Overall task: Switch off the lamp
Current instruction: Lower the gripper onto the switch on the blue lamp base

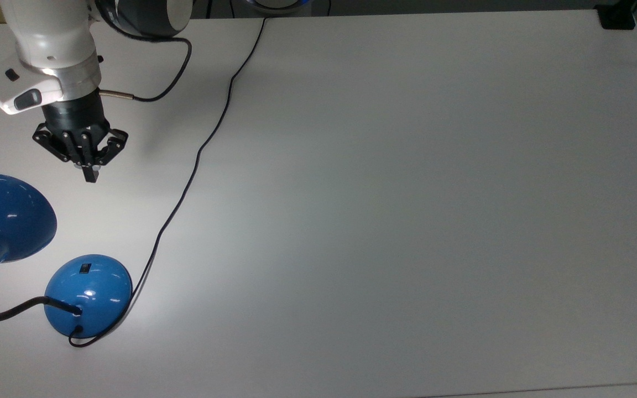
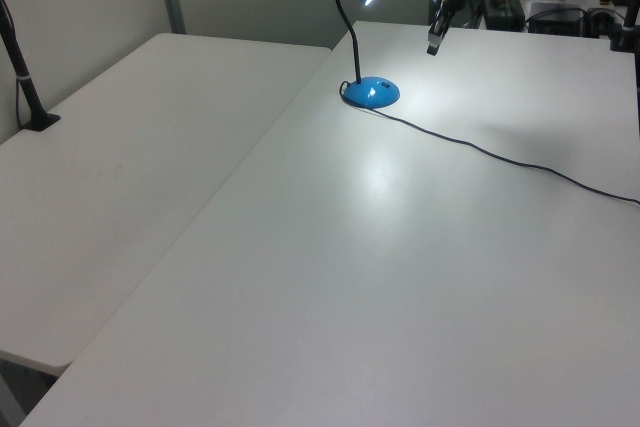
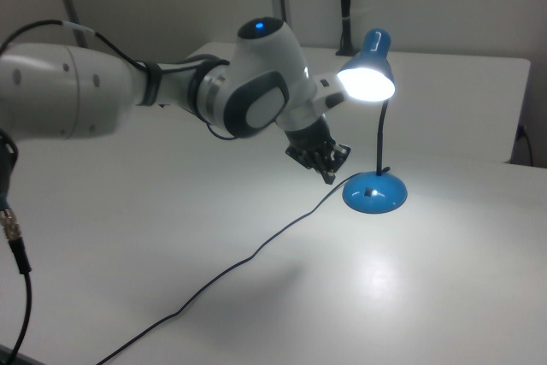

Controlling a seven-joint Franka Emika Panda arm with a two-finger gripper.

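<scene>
the lamp (image 1: 87,294), lit, has its base switch (image 1: 84,268) well below the gripper (image 1: 91,176) in the top view, whose fingers are pinched together on nothing.

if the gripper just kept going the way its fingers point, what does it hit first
Probably bare table: the shut gripper points down, short of the lamp, apart from its shade. Depth is unclear.
</scene>
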